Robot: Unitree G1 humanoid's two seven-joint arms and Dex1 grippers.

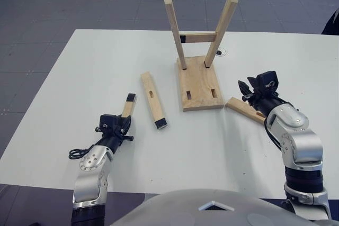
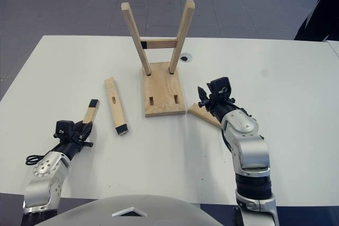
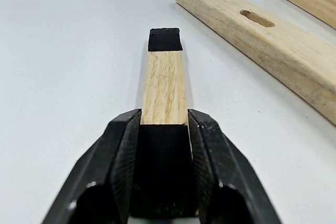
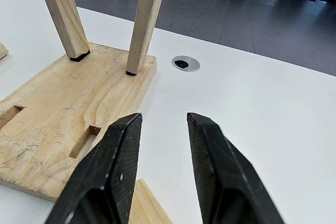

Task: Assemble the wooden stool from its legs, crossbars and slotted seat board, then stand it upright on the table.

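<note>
Left wrist view: crossbar [image 3: 164, 77] is pinched at one end by left gripper [image 3: 164, 119], lying flat on table [image 1: 79, 78]. Right gripper [image 4: 164, 124] is held spread over a leg [image 1: 242, 108], just beside seat board [image 1: 200, 84].

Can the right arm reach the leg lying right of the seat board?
Probably yes: the right pincer is open and empty, close over that leg, with nothing between them.

head stereo overlooks table [image 1: 106, 67]; wrists close, probably low.
</note>
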